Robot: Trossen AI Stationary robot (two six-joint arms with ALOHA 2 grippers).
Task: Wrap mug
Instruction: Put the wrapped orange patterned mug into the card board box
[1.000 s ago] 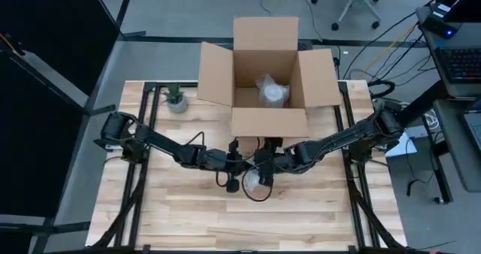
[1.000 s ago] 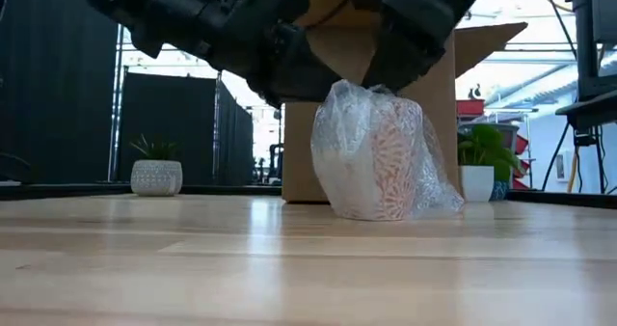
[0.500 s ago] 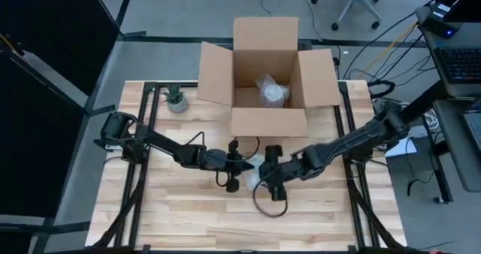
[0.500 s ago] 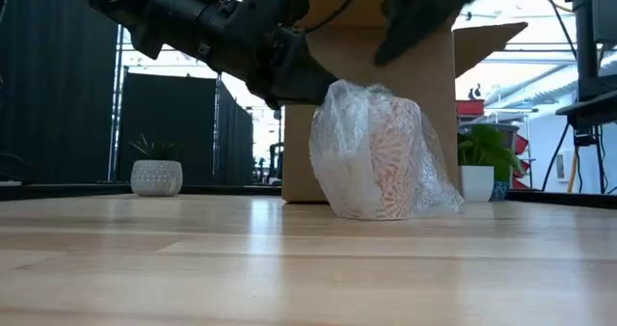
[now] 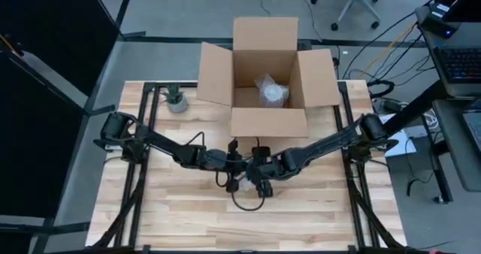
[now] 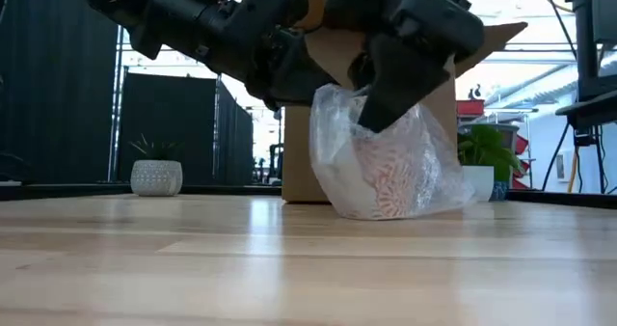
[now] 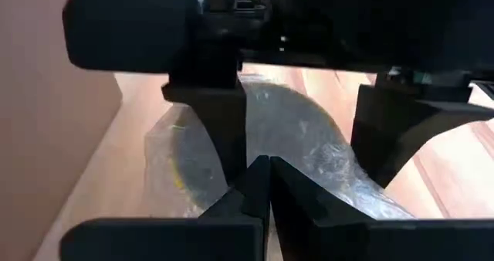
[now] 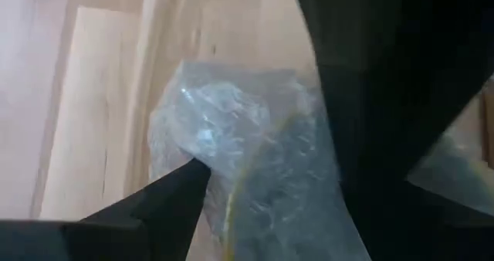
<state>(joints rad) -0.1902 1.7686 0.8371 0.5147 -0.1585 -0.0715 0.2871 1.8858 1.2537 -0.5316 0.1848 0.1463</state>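
Observation:
The mug, red-patterned and bundled in clear bubble wrap (image 6: pixel 381 167), stands on the wooden table just in front of the cardboard box. My left gripper (image 7: pixel 261 172) is shut at the wrap's upper edge, on the bundle's left side as seen from above. My right gripper (image 8: pixel 270 176) is open and comes down over the bundle from above, one finger on either side of the wrap's top. In the high view both grippers meet at the table's middle and hide most of the bundle (image 5: pixel 243 185). My left gripper holds the bubble wrap's top edge (image 6: pixel 326 93) between its shut fingertips, coming slanting down from the table's left; the wrap rises in a peak to them. One layer or several, I cannot tell. My right gripper straddles the wrap's top, slanting down from the right. One finger (image 6: pixel 386 104) pushes into the wrap and dents it; the bundle stays on the table.
An open cardboard box (image 5: pixel 267 77) stands at the far middle with another wrapped bundle (image 5: pixel 272 91) inside. A small potted plant (image 5: pixel 176 98) sits at the far left. Black frame rails run along the table's left and right sides.
My right gripper lifted off the bundle toward the near right, then came back down onto the wrap's top. The wrap is now pressed in at the top and bulges toward the low view's right, and the mug inside leans. My left gripper has kept still.

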